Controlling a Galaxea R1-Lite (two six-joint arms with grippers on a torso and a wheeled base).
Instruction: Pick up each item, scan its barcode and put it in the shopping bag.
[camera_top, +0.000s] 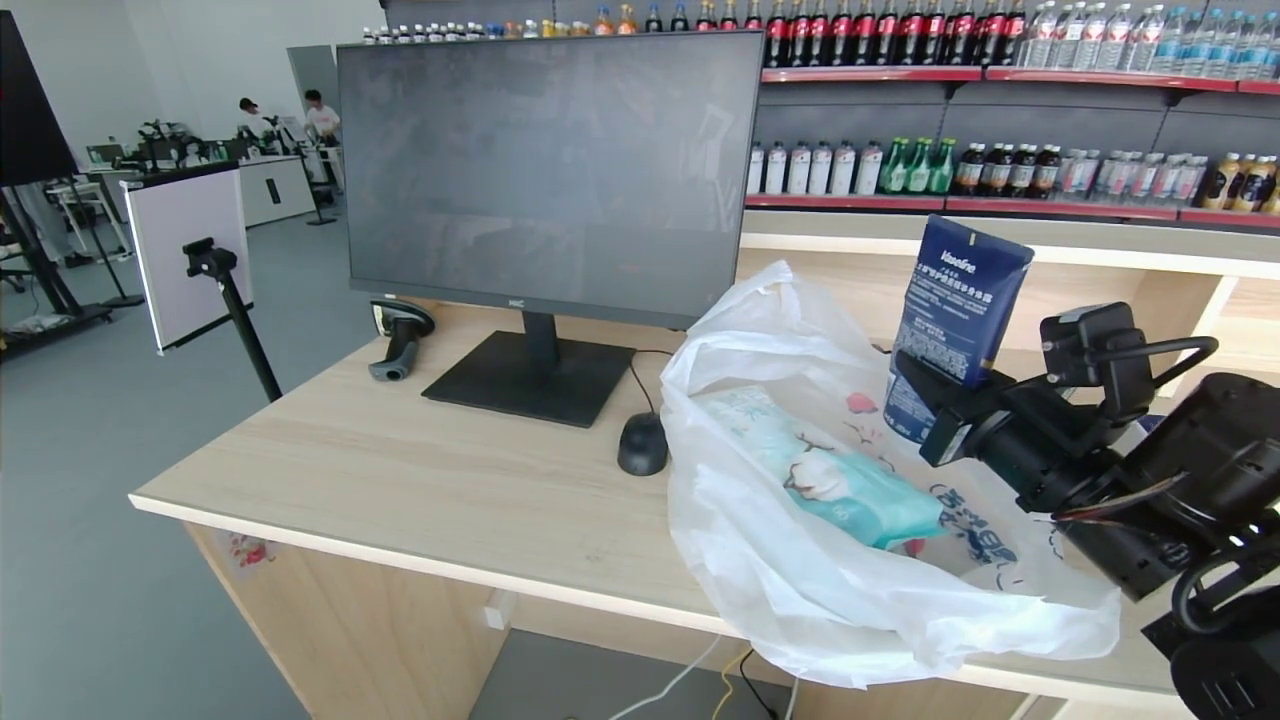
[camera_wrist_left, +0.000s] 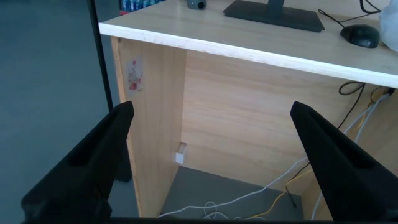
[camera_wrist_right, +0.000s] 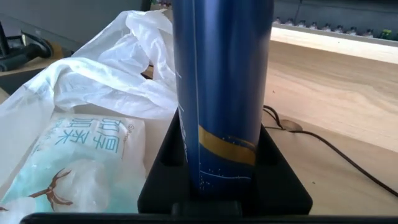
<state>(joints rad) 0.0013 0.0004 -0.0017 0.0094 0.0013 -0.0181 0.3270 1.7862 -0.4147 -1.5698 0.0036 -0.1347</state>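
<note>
My right gripper (camera_top: 925, 395) is shut on a dark blue pouch (camera_top: 955, 315), held upright above the right side of the white shopping bag (camera_top: 800, 560). In the right wrist view the blue pouch (camera_wrist_right: 221, 93) stands clamped between the black fingers (camera_wrist_right: 165, 165). A teal wipes pack (camera_top: 835, 470) lies inside the bag, also seen as the wipes pack (camera_wrist_right: 68, 168) below the pouch. The handheld barcode scanner (camera_top: 400, 340) rests left of the monitor stand. My left gripper (camera_wrist_left: 211, 162) hangs open below the table's front edge, facing the wooden desk side.
A monitor (camera_top: 550, 170) on a black stand (camera_top: 530, 378) occupies the table's (camera_top: 400, 470) middle, with a black mouse (camera_top: 642, 443) beside the bag. Drink shelves (camera_top: 1000, 160) run behind. A stand with a white board (camera_top: 190, 250) is left of the table.
</note>
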